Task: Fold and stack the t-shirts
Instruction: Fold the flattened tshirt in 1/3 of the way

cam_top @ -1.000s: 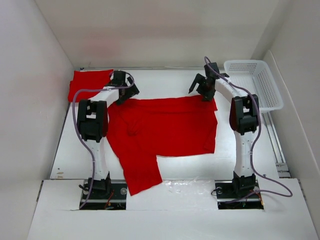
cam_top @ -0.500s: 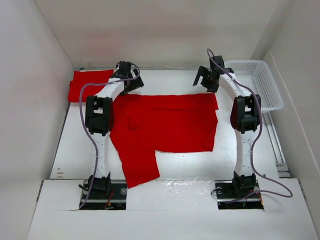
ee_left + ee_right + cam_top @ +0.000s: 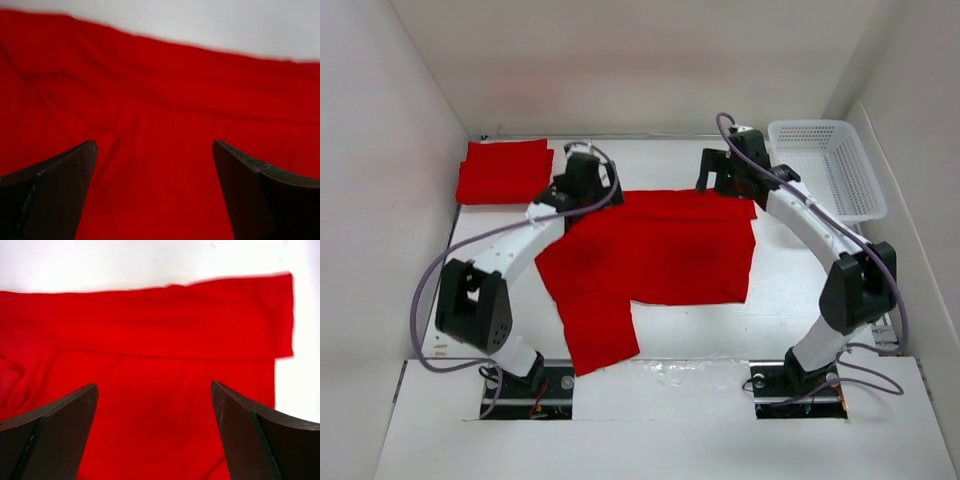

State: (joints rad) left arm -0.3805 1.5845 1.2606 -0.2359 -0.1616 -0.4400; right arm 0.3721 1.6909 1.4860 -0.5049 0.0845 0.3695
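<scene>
A red t-shirt point(image 3: 650, 250) lies spread on the white table, its far edge folded over and one sleeve hanging toward the near edge. It fills the left wrist view point(image 3: 160, 125) and the right wrist view point(image 3: 150, 365). A folded red t-shirt point(image 3: 503, 170) sits at the far left. My left gripper point(image 3: 582, 180) is open above the shirt's far left part. My right gripper point(image 3: 722, 172) is open above the shirt's far right edge. Neither holds cloth.
A white plastic basket point(image 3: 825, 165) stands at the far right. White walls enclose the table on the left, back and right. Bare table point(image 3: 670, 330) shows near the front edge, right of the sleeve.
Both arms have bowed outward to the sides, their grippers now over the shirt. The shirt's far edge still lies folded over.
</scene>
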